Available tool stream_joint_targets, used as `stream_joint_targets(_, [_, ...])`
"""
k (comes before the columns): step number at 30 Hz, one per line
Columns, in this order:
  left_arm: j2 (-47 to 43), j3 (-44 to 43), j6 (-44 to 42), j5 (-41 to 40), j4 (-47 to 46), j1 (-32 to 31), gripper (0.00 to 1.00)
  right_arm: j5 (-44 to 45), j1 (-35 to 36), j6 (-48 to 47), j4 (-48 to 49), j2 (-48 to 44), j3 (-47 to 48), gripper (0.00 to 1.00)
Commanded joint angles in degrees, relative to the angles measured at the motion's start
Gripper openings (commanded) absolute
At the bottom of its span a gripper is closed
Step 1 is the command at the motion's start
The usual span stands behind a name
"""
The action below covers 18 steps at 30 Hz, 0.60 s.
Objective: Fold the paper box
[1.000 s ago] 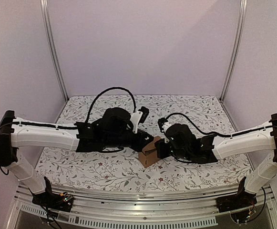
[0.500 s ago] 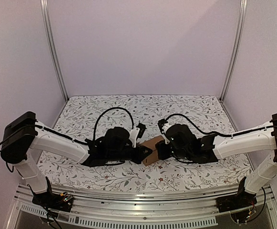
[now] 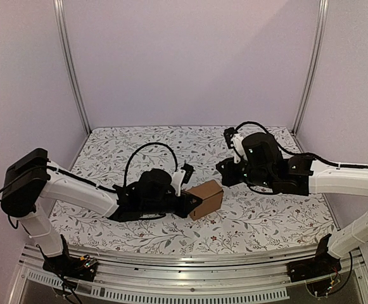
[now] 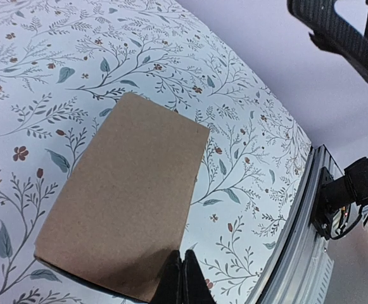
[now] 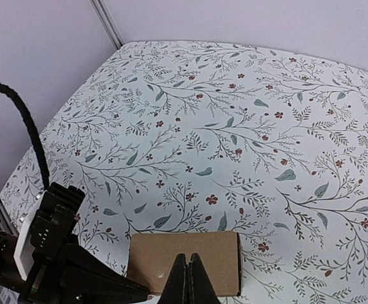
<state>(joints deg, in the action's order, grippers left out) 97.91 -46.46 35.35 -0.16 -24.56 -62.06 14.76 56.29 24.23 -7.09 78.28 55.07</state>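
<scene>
So here's where we're at: the box (image 3: 206, 198) is sitting on the flowery mat (image 3: 266, 209) as a small, closed-up brown carton, plain top face up. The left gripper (image 3: 197, 201) is low down, right at the box's left side. Its fingers are pinched together with nothing between them, and the tip is up against the box's wall. In the left wrist view the box (image 4: 126, 196) fills the middle, and the closed fingertips (image 4: 182, 266) poke in at its near edge, right by a corner. We'd call that touching, not holding. The right gripper (image 3: 222, 170) is off the box completely. It hangs above it, behind it and a bit to its right, jaws together as well and carrying nothing. From the right wrist camera we look down past the shut tips (image 5: 188, 266) onto the box (image 5: 152, 256). The tips line up over the box's middle, but with clear air between. The left gripper (image 5: 133, 291) shows there too, coming in from the box's lower left with its point at that corner.
</scene>
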Motion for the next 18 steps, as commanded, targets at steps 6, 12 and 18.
stream_joint_targets(6, [1.18, 0.53, -1.02, 0.95, 7.36, 0.88, 0.0, 0.47, -1.93, -2.76, -1.7, 7.89, 0.17, 0.0])
stream_joint_targets(12, [1.14, 0.31, -1.08, 0.97, 7.53, 0.89, 0.0, -2.59, -2.36, -0.54, -0.19, 14.44, -2.54, 0.0])
stream_joint_targets(18, [1.05, 0.06, -1.54, 1.32, 7.68, 0.96, 0.0, -2.55, -2.36, -0.13, -0.84, 10.15, -2.57, 0.0])
